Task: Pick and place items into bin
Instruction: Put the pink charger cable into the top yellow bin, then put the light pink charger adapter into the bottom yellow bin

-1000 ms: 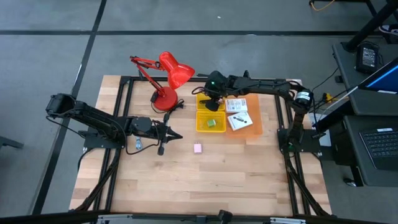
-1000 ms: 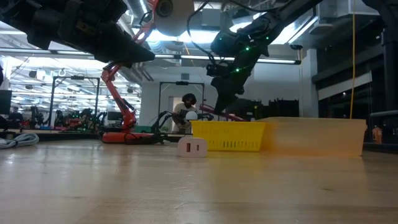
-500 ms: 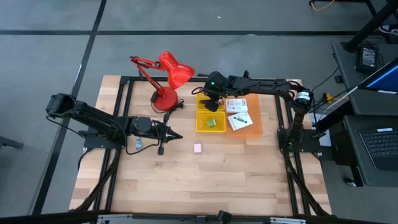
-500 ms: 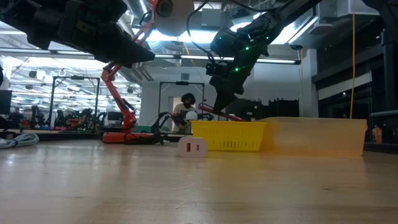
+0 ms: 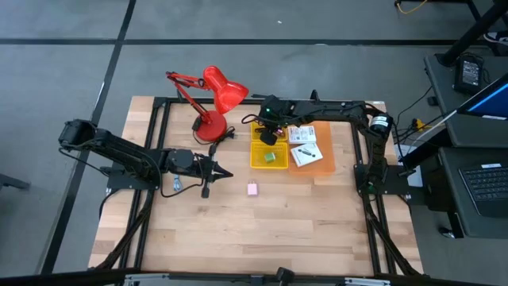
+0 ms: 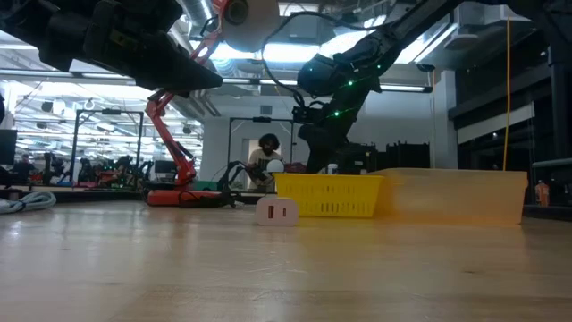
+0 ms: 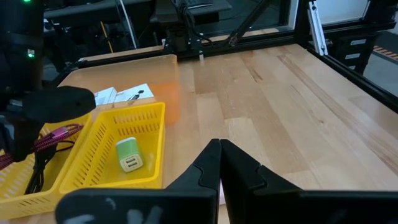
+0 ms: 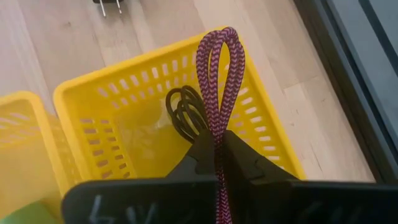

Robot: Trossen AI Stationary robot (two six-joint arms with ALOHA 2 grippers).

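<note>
**What the table carries**

The light wooden table [image 5: 262, 230] holds a red desk lamp [image 5: 210, 119] at its far side. Just beside the lamp sit two yellow baskets [image 5: 268, 156], touching each other, with an orange tray [image 5: 317, 163] against them. A tiny pink block [image 5: 252, 189] lies alone near the baskets.
</note>
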